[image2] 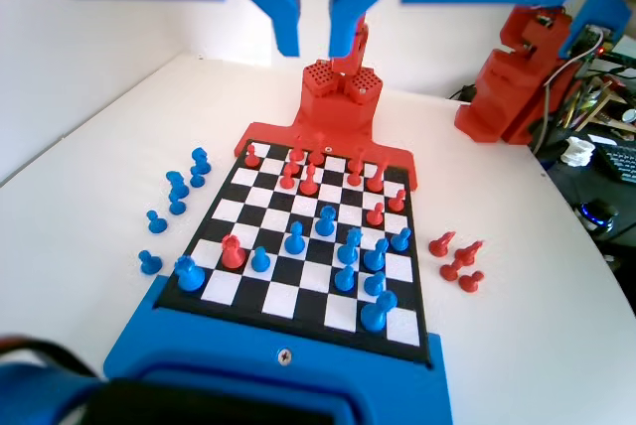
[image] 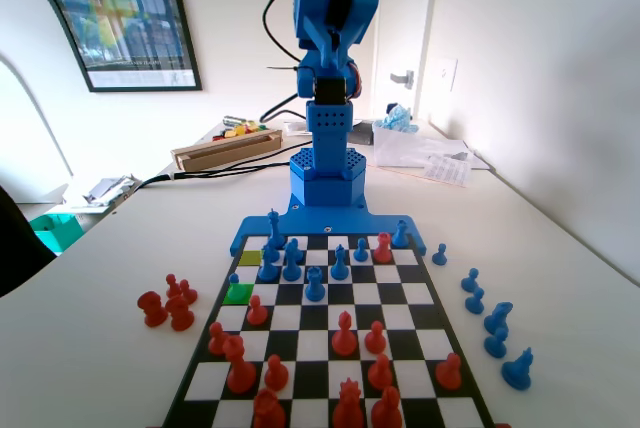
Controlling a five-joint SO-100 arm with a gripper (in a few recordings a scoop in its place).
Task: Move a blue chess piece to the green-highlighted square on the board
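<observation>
- Starting at the left of the fixed view: what lies off the board's edge?
- A cluster of red pieces stands on the desk, well apart from the board, with bare desk between them.
- And the green-highlighted square?
- It sits in the board's leftmost column, right on the edge. The blue chess piece stands at that square's far side, between it and the paler yellow-green square. I cannot tell whether its base touches the green. No piece stands in the middle of the green square, and a red pawn stands just beside its near right corner.
- What about the middle?
- Taller blue pieces crowd the far rows, and more red ones fill the near rows.
- And the right side?
- Blue pieces line the desk along the right edge, near the board but off it.
- And the hand?
- In the wrist view the hand hangs high above the board. Its jaws are a narrow gap apart and there is nothing between them.
</observation>
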